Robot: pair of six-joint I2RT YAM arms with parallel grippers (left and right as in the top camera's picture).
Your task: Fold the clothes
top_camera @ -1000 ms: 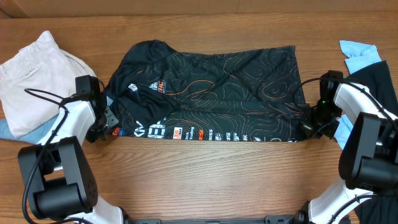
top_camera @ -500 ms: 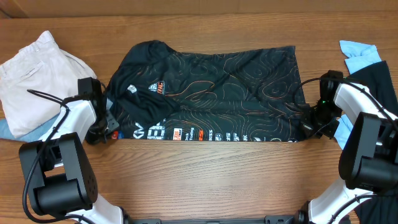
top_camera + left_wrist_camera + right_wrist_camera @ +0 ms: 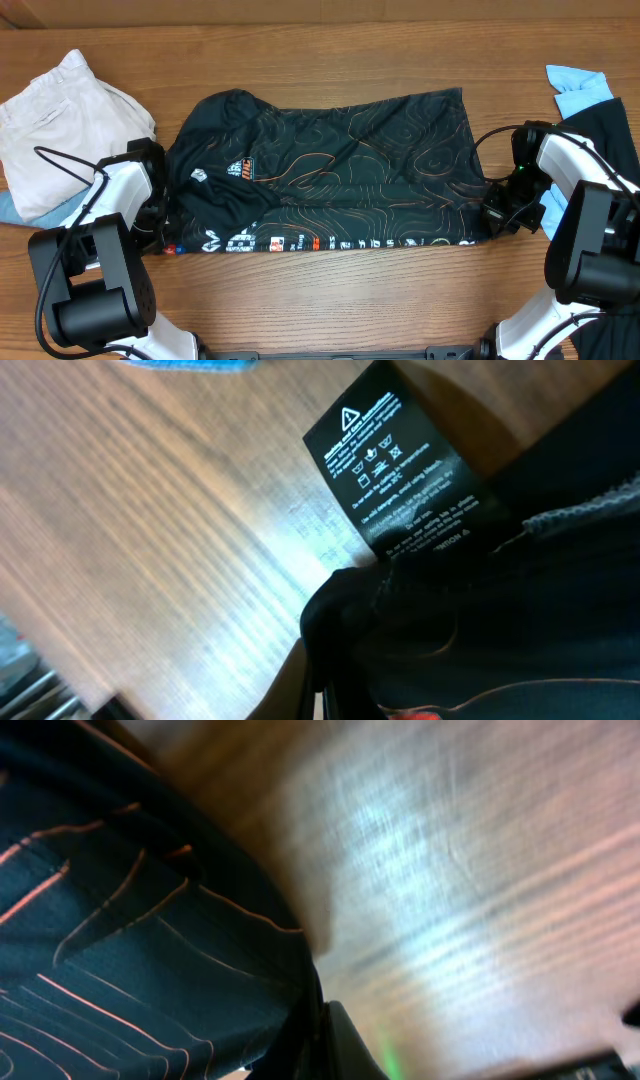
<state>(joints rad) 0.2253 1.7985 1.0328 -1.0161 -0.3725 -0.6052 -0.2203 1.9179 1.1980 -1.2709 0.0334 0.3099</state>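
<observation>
While both arms sit at the near edge of the wooden table [image 3: 330,300], left gripper [image 3: 160,238] is pinched tight on the near-left corner of the black jersey [image 3: 330,170]. The left wrist view shows dark fabric bunched right at the fingers, with the black care label [image 3: 398,470] lying flat on the wood just beyond. Right gripper [image 3: 497,218] is clamped on the near-right hem corner, and the right wrist view shows orange-lined cloth pulled in at the jaw. The logo strip runs along the near hem between the two grips. The jersey lies spread across mid-table, wrinkled, with the collar end to the left. Left of it is an off-white garment [image 3: 60,120], crumpled, with a bit of light blue under its near edge. Far right are a light-blue garment [image 3: 577,85] and a plain black garment [image 3: 612,130], the two touching at the table edge.
</observation>
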